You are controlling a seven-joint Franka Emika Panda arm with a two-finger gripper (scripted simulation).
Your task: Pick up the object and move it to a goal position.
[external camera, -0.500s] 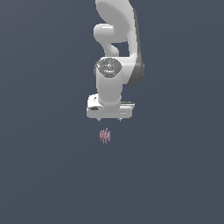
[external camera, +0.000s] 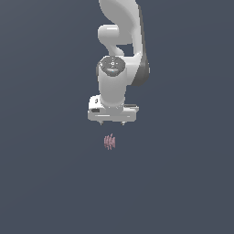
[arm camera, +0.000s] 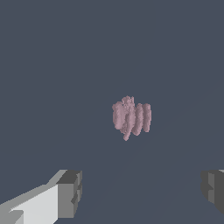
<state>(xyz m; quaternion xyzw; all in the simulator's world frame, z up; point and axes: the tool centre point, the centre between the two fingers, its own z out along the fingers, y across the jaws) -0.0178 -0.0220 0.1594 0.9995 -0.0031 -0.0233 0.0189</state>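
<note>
The white arm (external camera: 119,55) hung downward from the top of the exterior view, wrist vertical. The gripper (external camera: 112,123) pointed straight down, its jaws spread wide with nothing between them. In the wrist view, the two grey fingertips (arm camera: 70,192) stood well apart at opposite sides of the picture. The object (external camera: 109,141), a small cluster of pale pink upright streaks with blurred edges, lay just below the gripper and clear of it. No finger touched the object (arm camera: 131,116). The ground (external camera: 45,183) was plain dark grey-blue.
</note>
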